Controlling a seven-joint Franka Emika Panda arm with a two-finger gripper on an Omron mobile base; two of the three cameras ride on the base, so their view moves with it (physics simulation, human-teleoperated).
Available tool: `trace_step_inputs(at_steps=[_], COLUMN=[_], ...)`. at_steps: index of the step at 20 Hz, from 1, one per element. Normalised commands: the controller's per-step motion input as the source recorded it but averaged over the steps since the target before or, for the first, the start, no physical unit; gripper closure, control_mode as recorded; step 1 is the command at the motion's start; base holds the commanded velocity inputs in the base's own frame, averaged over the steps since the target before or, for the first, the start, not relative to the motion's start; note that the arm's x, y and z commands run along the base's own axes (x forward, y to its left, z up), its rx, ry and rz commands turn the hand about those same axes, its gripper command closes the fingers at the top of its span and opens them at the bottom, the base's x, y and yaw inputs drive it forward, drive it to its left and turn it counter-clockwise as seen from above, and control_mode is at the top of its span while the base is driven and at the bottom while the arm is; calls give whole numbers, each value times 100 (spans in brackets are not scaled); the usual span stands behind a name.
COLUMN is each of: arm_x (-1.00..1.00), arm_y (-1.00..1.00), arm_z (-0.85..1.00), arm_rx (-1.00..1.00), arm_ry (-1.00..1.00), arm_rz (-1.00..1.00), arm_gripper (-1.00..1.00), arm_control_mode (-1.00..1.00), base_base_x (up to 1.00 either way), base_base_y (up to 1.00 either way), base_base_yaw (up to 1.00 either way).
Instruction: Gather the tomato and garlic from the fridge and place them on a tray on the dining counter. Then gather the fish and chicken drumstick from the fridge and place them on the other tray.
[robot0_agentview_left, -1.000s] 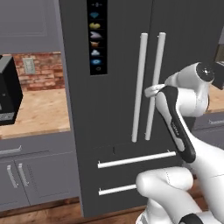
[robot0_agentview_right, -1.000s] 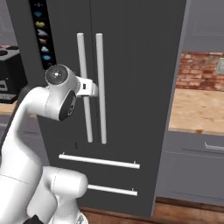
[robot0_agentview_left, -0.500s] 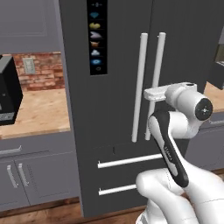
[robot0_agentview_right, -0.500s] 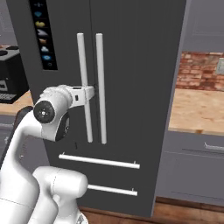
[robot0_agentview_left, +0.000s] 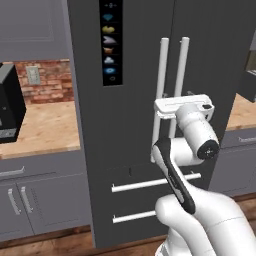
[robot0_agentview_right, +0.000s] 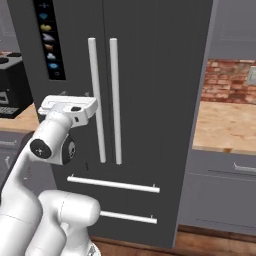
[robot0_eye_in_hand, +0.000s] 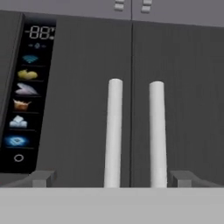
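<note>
Hand view: hand (robot0_eye_in_hand: 112, 178) spread wide before the shut fridge (robot0_eye_in_hand: 78, 131) doors.
Fingertips (robot0_eye_in_hand: 43, 178) stand far apart at the bottom edge, bracketing both vertical door handles, the left handle (robot0_eye_in_hand: 113, 131) and the right handle (robot0_eye_in_hand: 157, 131), with no contact visible. Nothing is pinched. Left base view places the hand (robot0_agentview_left: 183, 105) level with the handles' middle, just in front of them. Both doors and the two lower drawers (robot0_agentview_right: 114, 185) are closed, so tomato, garlic, fish and drumstick cannot be seen. A lit dispenser panel (robot0_agentview_left: 111, 42) sits on the left door. A wooden surface (robot0_agentview_right: 225, 125) flanks the fridge on the right.
</note>
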Motion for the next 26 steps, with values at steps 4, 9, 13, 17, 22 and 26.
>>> trace_step_inputs(at_steps=[4,9,13,17,22,26], arm_x=[41,44,41,41,47,44], arm_y=[8,-3,-17,-12,-1,-3], arm_z=[4,7,0,0,0,0], arm_rx=[0,1,1,1,1,1], arm_ry=[-3,0,0,0,-1,0], arm_rz=[0,0,2,5,6,1], arm_gripper=[-100,-100,-100,-100,-100,-100], arm_control_mode=[-100,-100,-100,-100,-100,-100], base_base_x=[0,0,0,0,0,0], base_base_y=[0,0,0,0,0,0], base_base_yaw=[0,0,0,0,0,0])
